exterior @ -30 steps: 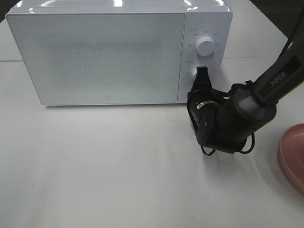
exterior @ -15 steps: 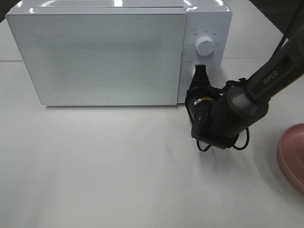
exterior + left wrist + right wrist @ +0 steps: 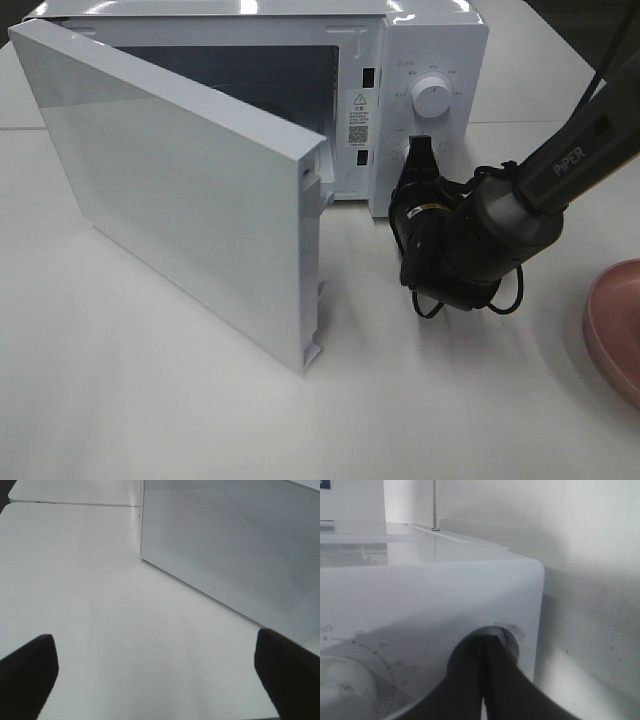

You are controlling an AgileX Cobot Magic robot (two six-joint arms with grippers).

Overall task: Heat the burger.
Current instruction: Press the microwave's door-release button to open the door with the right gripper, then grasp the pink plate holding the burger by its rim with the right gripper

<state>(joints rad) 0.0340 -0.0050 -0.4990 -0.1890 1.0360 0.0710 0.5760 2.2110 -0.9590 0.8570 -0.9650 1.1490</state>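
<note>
No view shows the burger. The white microwave [image 3: 432,40] stands at the back of the table with its door [image 3: 180,200] swung wide toward the front left, and what shows of the cavity is dark. My right gripper [image 3: 422,152] is shut, its tips pressed against the round control under the upper dial [image 3: 432,97]. Up close, the right gripper [image 3: 484,655] has its closed fingers in the round recess of the microwave's panel [image 3: 420,585]. My left gripper [image 3: 157,680] is open over bare table, near the door's outer face [image 3: 235,545], holding nothing.
A pink plate [image 3: 620,325] lies at the right edge of the table, partly cut off. The open door reaches far out over the table's front left. The right arm's black wrist and cables [image 3: 460,250] sit just in front of the control panel.
The microwave door was shut in both earlier frames and now stands wide open to the front left. The right gripper stays at the lower control.
</note>
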